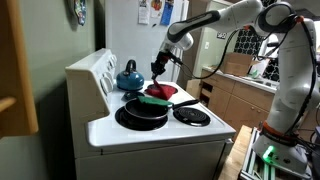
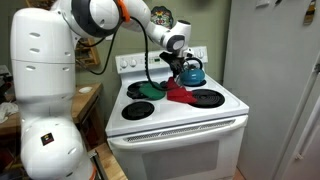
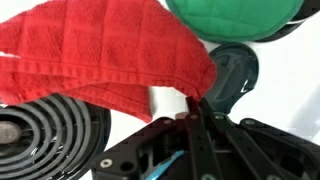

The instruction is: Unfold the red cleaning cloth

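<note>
The red cleaning cloth [image 1: 163, 91] lies on the white stove top between the burners, partly lifted at one corner. In the wrist view the red cloth [image 3: 95, 50] hangs in quilted folds across the upper left. My gripper [image 3: 197, 100] is shut and pinches the cloth's corner. In both exterior views the gripper [image 1: 158, 72] [image 2: 171, 75] hangs just above the cloth [image 2: 178, 93], next to the blue kettle.
A blue kettle [image 1: 128, 76] stands on a back burner. A black frying pan [image 1: 142, 113] sits on a back burner with a flat green item [image 1: 155, 99] over it. A coil burner [image 3: 40, 130] lies beneath the cloth. Cabinets stand beside the stove [image 1: 160, 135].
</note>
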`<action>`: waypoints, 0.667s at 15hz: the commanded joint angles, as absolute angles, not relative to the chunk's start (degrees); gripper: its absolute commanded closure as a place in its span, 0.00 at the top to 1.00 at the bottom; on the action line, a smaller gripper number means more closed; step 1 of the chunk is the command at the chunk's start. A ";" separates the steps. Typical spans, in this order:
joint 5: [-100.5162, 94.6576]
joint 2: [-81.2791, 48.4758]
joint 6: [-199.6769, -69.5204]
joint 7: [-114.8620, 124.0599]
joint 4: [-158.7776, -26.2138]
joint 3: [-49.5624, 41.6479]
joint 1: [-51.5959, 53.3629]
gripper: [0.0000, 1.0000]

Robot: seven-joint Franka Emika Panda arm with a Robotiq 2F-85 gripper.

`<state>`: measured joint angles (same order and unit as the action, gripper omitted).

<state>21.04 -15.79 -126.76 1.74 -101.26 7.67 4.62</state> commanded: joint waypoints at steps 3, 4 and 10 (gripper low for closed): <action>22.19 -14.99 -125.62 0.93 -101.42 7.96 4.42 0.05; 22.26 -14.97 -125.62 0.83 -101.61 7.97 4.34 0.05; 19.69 -12.76 -126.39 2.44 -104.93 7.67 5.23 0.01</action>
<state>21.89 -14.95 -125.83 0.74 -102.07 8.21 4.20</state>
